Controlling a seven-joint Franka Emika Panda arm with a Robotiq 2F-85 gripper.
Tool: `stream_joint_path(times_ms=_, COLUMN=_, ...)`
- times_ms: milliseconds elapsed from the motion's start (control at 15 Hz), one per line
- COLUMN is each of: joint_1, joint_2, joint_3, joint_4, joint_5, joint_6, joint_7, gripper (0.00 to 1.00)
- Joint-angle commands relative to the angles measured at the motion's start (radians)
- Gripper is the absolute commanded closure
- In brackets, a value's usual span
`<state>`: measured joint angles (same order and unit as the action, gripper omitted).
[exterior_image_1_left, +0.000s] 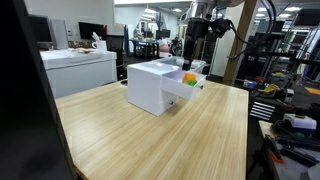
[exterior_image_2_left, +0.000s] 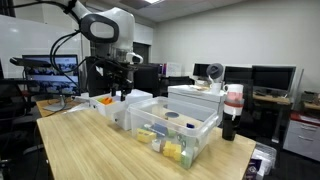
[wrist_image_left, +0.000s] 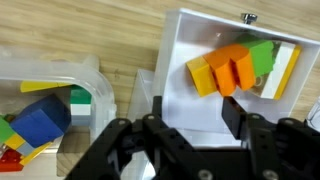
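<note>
Gripper, jaws apart, hovers over the white open drawer; best centre rightward on its orange plastic block.

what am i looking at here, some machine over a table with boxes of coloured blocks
It is a robot arm with a two-fingered gripper at its end. Two pictures come from cameras standing around the wooden table. The third comes from a camera on the arm's wrist, looking down past the fingers. On the table stands a white box with an open drawer that holds coloured blocks. Beside it is a clear plastic bin with more items. The gripper hovers open above the drawer and holds nothing.
</note>
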<state>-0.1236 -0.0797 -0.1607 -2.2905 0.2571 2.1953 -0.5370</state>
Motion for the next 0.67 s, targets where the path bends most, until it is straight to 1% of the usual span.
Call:
stream_joint_path(times_ms=0, joint_1=0.016, joint_2=-0.036, joint_3=0.011, joint_4=-0.036, joint_5=0.007, joint_6=0.005, joint_7=0.018, gripper=0.67)
stream_joint_path(times_ms=200, joint_1=0.023, joint_2=-0.038, joint_3=0.012, joint_4=-0.036, joint_5=0.015, joint_6=0.014, joint_7=0.02, gripper=0.88)
stream_joint_path(times_ms=267, joint_1=0.023, joint_2=-0.04, joint_3=0.014, joint_4=-0.037, joint_5=0.01, joint_6=0.025, joint_7=0.025, gripper=0.92)
stream_joint_path(times_ms=400, joint_1=0.023, joint_2=-0.044, joint_3=0.013, joint_4=-0.036, joint_5=0.017, joint_6=0.03, joint_7=0.024, gripper=0.97)
stream_joint_path(times_ms=533, joint_1=0.029, joint_2=-0.052, joint_3=0.015, joint_4=-0.038, joint_5=0.026, joint_6=0.027, joint_7=0.017, gripper=0.99)
stream_joint_path(times_ms=600, joint_1=0.032, joint_2=-0.056, joint_3=0.015, joint_4=-0.039, joint_5=0.04, joint_6=0.027, joint_7=0.011, gripper=0.95)
